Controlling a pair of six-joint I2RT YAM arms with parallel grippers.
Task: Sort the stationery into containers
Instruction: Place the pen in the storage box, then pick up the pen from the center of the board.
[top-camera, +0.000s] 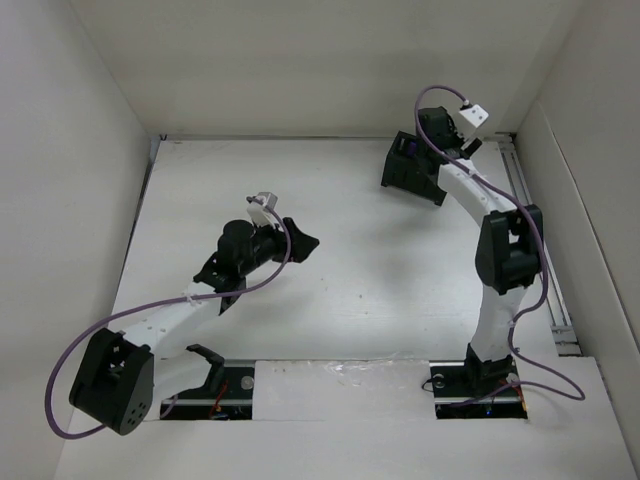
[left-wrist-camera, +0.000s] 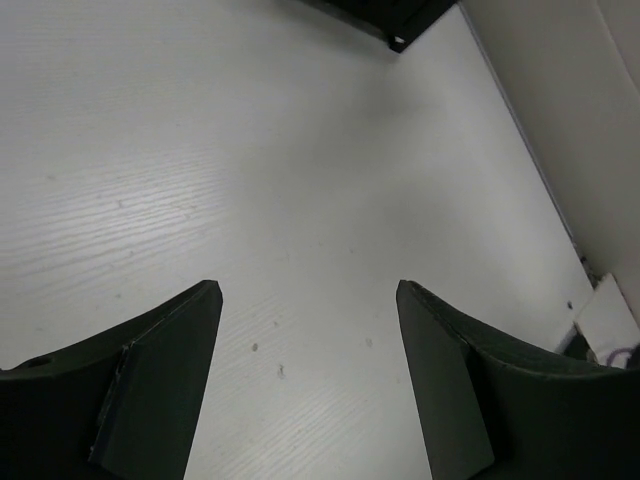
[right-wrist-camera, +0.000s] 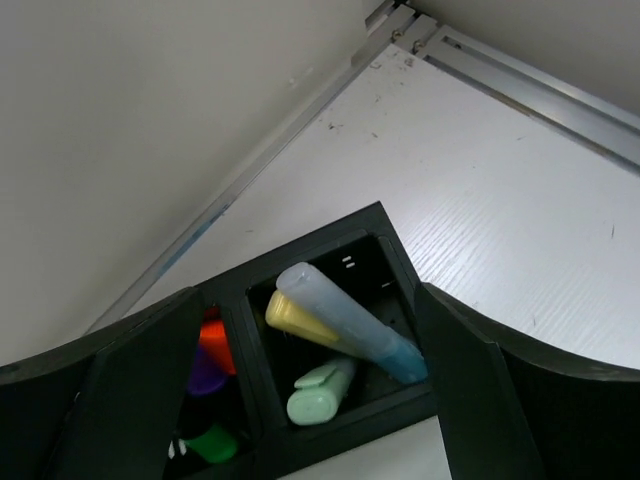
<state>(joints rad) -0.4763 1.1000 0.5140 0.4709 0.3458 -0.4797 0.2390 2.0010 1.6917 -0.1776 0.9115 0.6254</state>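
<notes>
The black two-compartment box (right-wrist-camera: 300, 248) sits at the far right of the table, under my right gripper (top-camera: 425, 150); its corner shows in the left wrist view (left-wrist-camera: 395, 20). In the right wrist view its right compartment holds a light-blue pen (right-wrist-camera: 345, 320), a yellow pen (right-wrist-camera: 295, 315) and a pale green pen (right-wrist-camera: 322, 392). Its left compartment holds orange (right-wrist-camera: 215, 345), purple (right-wrist-camera: 205, 375) and green (right-wrist-camera: 212, 443) pens. My right gripper (right-wrist-camera: 310, 390) is open and empty just above the box. My left gripper (left-wrist-camera: 308, 330) is open and empty over bare table (top-camera: 297, 240).
White walls enclose the table on the left, back and right. A metal rail (top-camera: 540, 250) runs along the right edge, also seen in the right wrist view (right-wrist-camera: 530, 85). Purple cables (top-camera: 60, 390) loop off both arms.
</notes>
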